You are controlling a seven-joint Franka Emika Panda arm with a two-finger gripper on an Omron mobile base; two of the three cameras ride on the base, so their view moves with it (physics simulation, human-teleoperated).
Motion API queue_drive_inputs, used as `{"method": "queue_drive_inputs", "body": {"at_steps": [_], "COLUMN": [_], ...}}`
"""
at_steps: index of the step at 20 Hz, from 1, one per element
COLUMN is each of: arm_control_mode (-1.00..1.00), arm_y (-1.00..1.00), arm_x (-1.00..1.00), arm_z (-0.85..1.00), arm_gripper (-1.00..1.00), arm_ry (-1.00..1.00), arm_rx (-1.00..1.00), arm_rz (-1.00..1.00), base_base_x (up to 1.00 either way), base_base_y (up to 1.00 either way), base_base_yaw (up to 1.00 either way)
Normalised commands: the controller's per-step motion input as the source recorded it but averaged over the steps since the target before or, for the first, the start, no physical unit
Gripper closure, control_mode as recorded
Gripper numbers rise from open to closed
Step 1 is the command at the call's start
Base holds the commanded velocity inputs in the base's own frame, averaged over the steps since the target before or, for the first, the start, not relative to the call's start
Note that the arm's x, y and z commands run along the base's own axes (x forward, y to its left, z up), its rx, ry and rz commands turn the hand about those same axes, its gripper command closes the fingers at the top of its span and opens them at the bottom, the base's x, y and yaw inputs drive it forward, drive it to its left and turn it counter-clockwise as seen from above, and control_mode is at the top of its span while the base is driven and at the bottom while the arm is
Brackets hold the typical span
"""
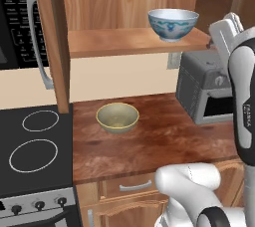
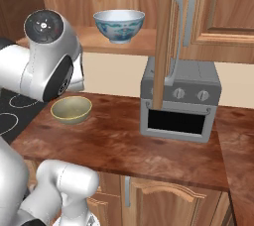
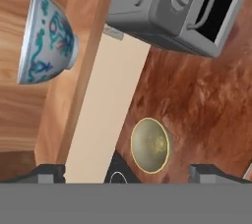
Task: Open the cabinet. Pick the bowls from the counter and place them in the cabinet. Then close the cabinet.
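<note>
Nearest us, our hand (image 3: 128,171) w/ tips spread wide, empty, both bowls well apart from it. Olive bowl (image 3: 150,145) sits between the tips ahead, on the worktop (image 1: 164,141), just beside the stovetop (image 1: 35,146). White/blue bowl (image 1: 173,24) stands upright on the cabinet (image 1: 124,42) shelf, doors open, above the olive one. Grey toaster oven (image 2: 178,102) on the worktop, near.

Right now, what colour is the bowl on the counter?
Dull olive-yellow, plain with no pattern. The bowl shows best in the left base view.
</note>
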Motion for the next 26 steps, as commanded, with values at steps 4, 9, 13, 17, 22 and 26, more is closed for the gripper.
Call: {"method": "queue_drive_inputs", "body": {"at_steps": [4, 9, 13, 17, 22, 26], "arm_control_mode": [-1.0, -1.0, -1.0, -1.0, -1.0, -1.0], "arm_y": [0.44, 0.51, 0.43, 0.46, 0.03, 0.0], "arm_x": [0.0, 0.0, 0.13, 0.33, 0.37, 0.36], "arm_z": [-0.49, -0.62, -0.65, -0.61, -0.49, -0.49], "arm_gripper": [-1.0, -1.0, -1.0, -1.0, -1.0, -1.0], "arm_ry": [0.0, 0.03, 0.09, 0.09, 0.01, -0.06], "arm_rx": [-0.03, -0.01, -0.06, -0.09, -0.01, 0.0], "arm_rz": [0.13, 0.14, 0.17, 0.22, 0.11, 0.0], "base_base_x": [0.0, 0.0, 0.0, 0.0, 0.0, 0.0], "base_base_y": [0.0, 0.0, 0.0, 0.0, 0.0, 0.0], "base_base_yaw": [0.0, 0.0, 0.0, 0.0, 0.0, 0.0]}}
